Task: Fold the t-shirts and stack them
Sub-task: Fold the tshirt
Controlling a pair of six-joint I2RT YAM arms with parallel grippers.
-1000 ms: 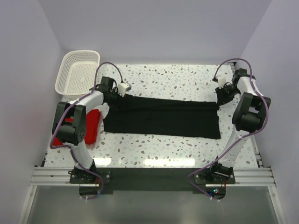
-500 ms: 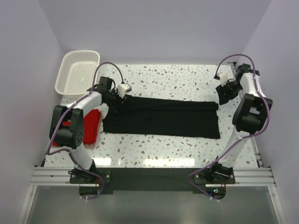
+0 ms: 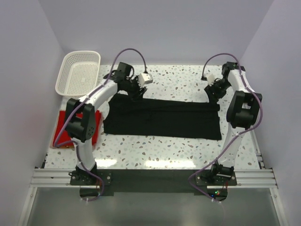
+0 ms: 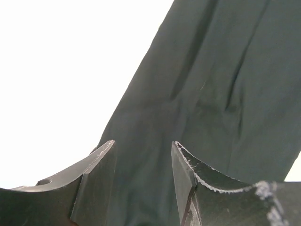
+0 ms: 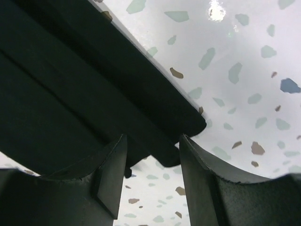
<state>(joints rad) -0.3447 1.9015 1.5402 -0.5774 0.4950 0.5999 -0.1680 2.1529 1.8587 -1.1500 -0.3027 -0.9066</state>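
Note:
The black t-shirt point(image 3: 162, 117) lies flat across the middle of the table as a long folded strip. It fills the left wrist view point(image 4: 221, 84), and its folded right corner shows in the right wrist view point(image 5: 94, 80). The red t-shirt point(image 3: 60, 125) lies at the table's left edge, partly hidden under the left arm's elbow. My left gripper point(image 3: 138, 89) point(image 4: 143, 162) hovers open over the strip's far left end, nothing between its fingers. My right gripper point(image 3: 212, 91) point(image 5: 153, 153) hangs open just above the far right corner, also holding nothing.
A white lattice basket point(image 3: 77, 73) stands at the far left corner, tilted against the wall. The speckled table point(image 3: 178, 77) runs behind the shirt to the back wall. The arms' cables arc above both wrists.
Both grippers have opened and let go of the black shirt's far edge. Both have risen and swung inward, the left one well to the right, uncovering more of the red shirt.

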